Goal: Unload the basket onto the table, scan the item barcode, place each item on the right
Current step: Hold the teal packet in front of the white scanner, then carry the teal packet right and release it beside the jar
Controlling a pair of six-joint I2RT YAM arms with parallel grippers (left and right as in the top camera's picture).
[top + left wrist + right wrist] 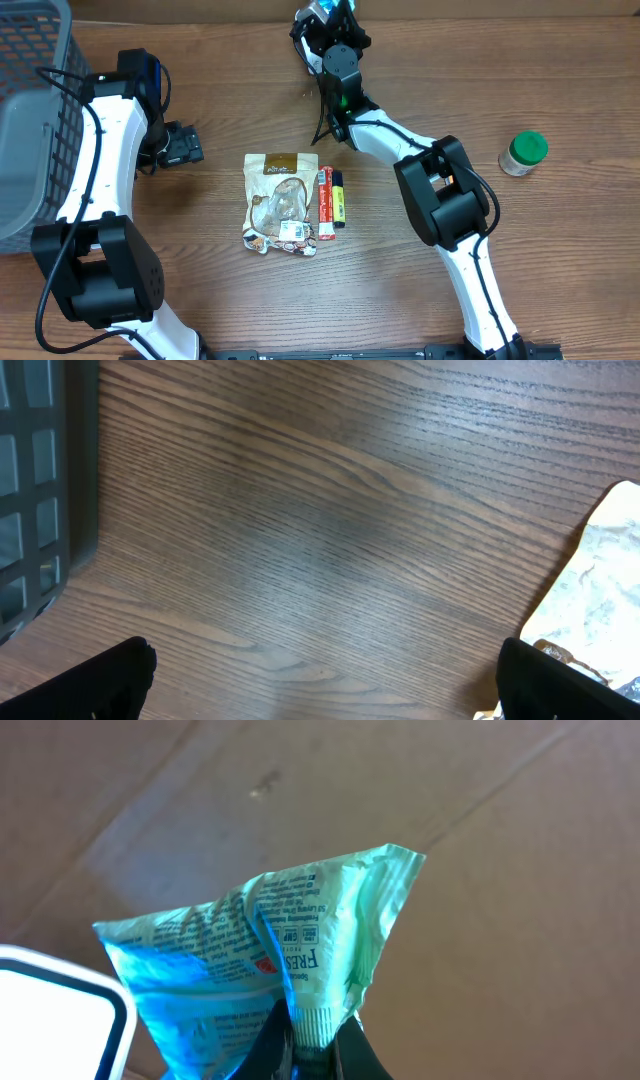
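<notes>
Right wrist view: green packet [300,945] pinched by the right claw [310,1042], bulk above the tips; left claw [325,680] agape.

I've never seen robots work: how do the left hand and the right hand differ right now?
The left hand is wide open; the right hand is shut. The left hand hangs empty above the table; the right hand pinches a blue-green packet. Both have two dark fingers.
</notes>
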